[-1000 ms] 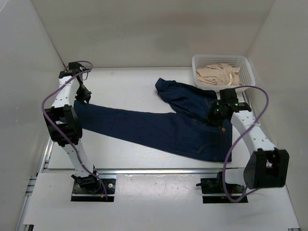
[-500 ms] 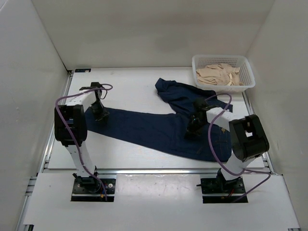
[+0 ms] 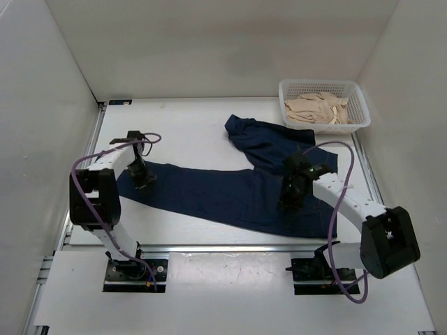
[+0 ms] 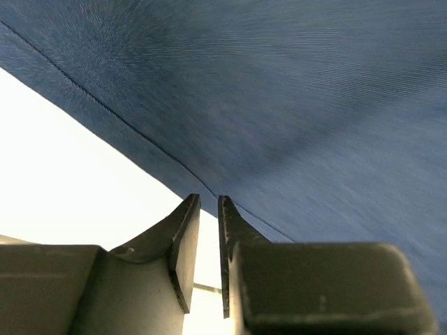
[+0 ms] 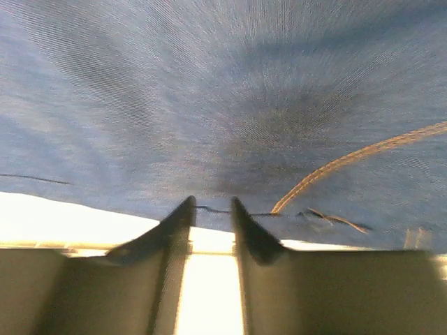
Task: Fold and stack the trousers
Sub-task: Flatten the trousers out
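Observation:
The trousers [image 3: 230, 192] are dark navy jeans lying flat across the table. One leg runs left and the other is bunched toward the back [image 3: 255, 132]. My left gripper [image 3: 142, 176] is down at the near edge of the left leg's end. In the left wrist view [image 4: 208, 201] its jaws stand almost together, with the denim edge [image 4: 279, 105] just past the tips. My right gripper [image 3: 290, 197] is down on the seat area. In the right wrist view [image 5: 213, 202] its jaws are parted above the near edge of the denim [image 5: 230, 105], beside tan stitching [image 5: 363, 153].
A white mesh basket [image 3: 362, 115] holding beige cloth [image 3: 318, 108] stands at the back right, close to the bunched leg. White walls enclose the table on the left, back and right. A metal rail [image 3: 223, 246] runs along the near edge.
Both arms swung inward and dropped from raised poses onto the jeans. The left leg's end and the waist have shifted slightly toward the near edge.

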